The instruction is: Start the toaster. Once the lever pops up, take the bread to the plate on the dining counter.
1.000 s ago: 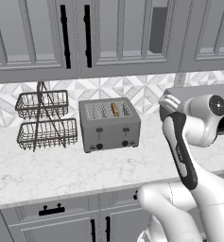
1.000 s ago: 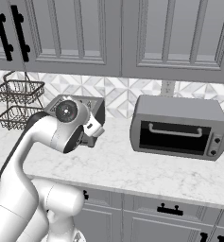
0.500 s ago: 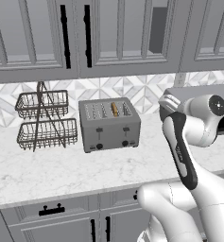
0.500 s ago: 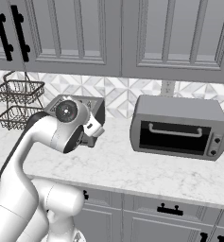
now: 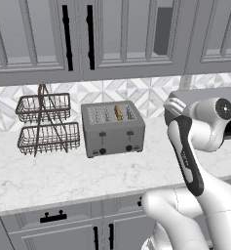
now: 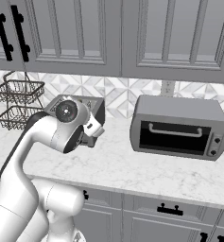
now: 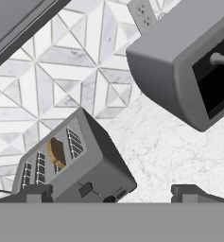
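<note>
In the toaster (image 5: 113,129), the bread (image 5: 118,113) stands in a slot

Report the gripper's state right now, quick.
Gripper: open, jaws wide apart, holding nothing, off the toaster.

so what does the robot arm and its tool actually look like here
The arm has glossy white, rounded shells with dark grey to black bands at the joints, including a long black strip down one link. A round dark cap with a small ring sits on the wrist joint. The tool shows two small, dark grey, blocky fingertips. No cables are visible.
</note>
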